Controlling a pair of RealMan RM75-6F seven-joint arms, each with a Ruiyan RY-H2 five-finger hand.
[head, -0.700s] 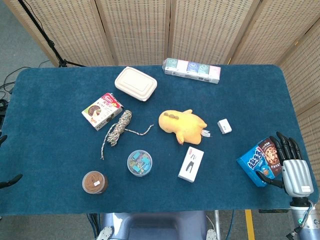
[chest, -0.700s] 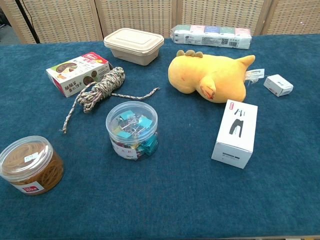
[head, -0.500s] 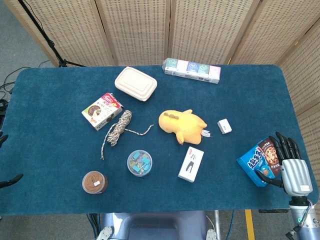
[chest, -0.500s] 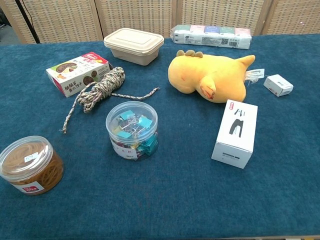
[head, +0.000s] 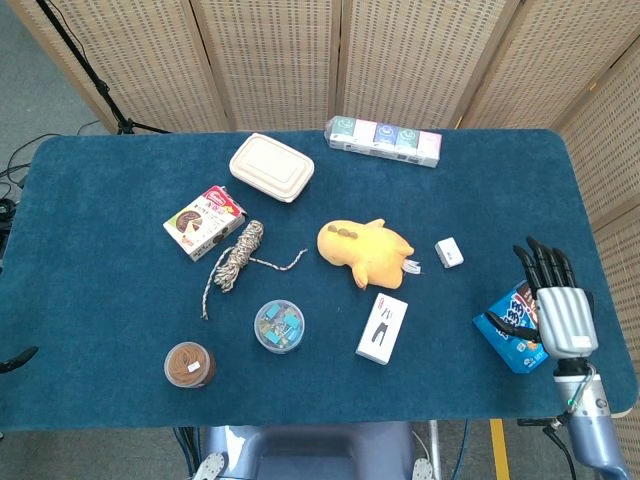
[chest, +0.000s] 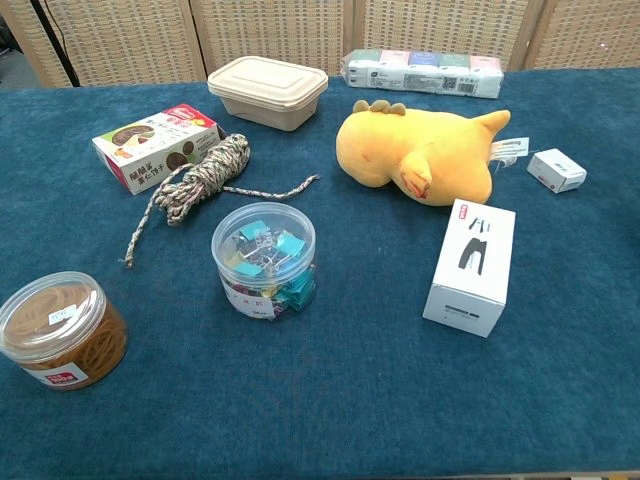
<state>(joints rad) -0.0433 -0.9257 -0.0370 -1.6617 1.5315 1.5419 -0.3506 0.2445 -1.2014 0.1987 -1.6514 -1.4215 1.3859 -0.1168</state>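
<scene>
Now, on blue table (head: 120, 310), my right hand (head: 553, 305) sits over blue snack pack (head: 510, 335) at right edge, fingers straight and spread, thumb above pack; grip unclear. Small white box (head: 449, 252) lies well apart.

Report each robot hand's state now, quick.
Left robot hand: only a dark tip at the frame edge; cannot tell.
Right robot hand: over the blue snack packet, grip unclear.

Blue snack bag (head: 510, 335) with brown cookie print, under silver-and-black right hand (head: 556, 308). Yellow plush (head: 365, 251), white box (head: 382, 327), dark blue table cloth (head: 120, 310).
</scene>
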